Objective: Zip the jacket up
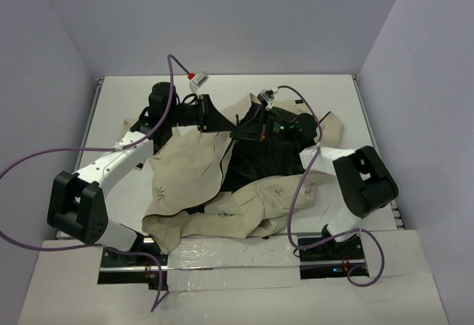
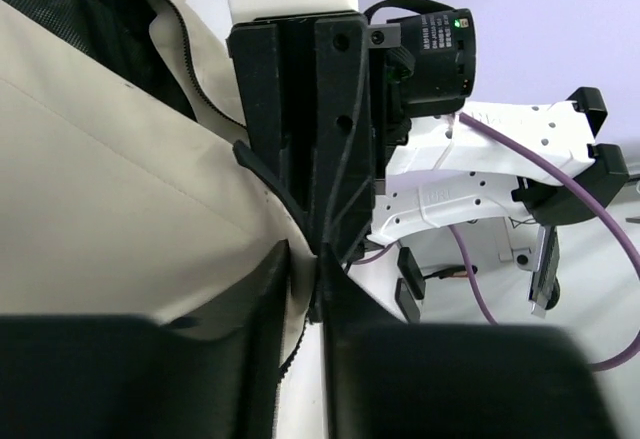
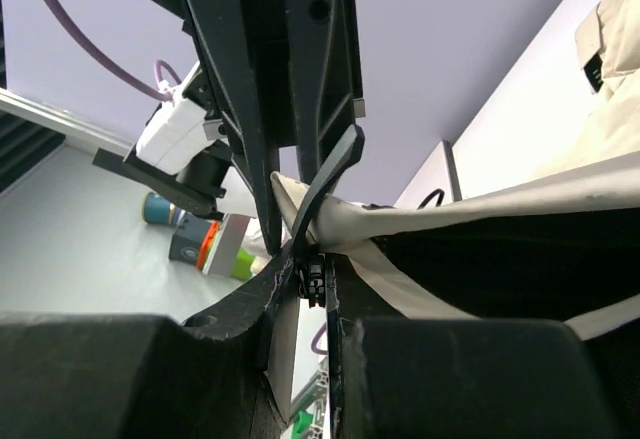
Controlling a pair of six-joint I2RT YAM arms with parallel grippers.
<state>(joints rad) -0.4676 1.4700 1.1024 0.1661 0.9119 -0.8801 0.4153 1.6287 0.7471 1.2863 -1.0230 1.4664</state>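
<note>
The beige jacket [image 1: 192, 169] lies spread on the white table with its black lining [image 1: 255, 166] showing in the middle. Both grippers meet at its far middle edge. My left gripper [image 1: 224, 123] is shut on the beige zipper edge [image 2: 296, 289], whose dark teeth [image 2: 200, 99] run up to the left. My right gripper [image 1: 238, 131] faces it tip to tip. In the right wrist view the right gripper [image 3: 315, 284] is shut on a small black zipper slider [image 3: 314, 281], with jacket fabric [image 3: 480, 204] pulled taut to the right. The left fingers [image 3: 240, 109] stand just above it.
Purple cables [image 1: 172, 81] loop over both arms and across the jacket's right side. A sleeve [image 1: 333, 126] trails toward the right table edge. A small star-like mark [image 1: 160, 192] is on the left panel. A shiny strip [image 1: 222, 255] lies at the near edge.
</note>
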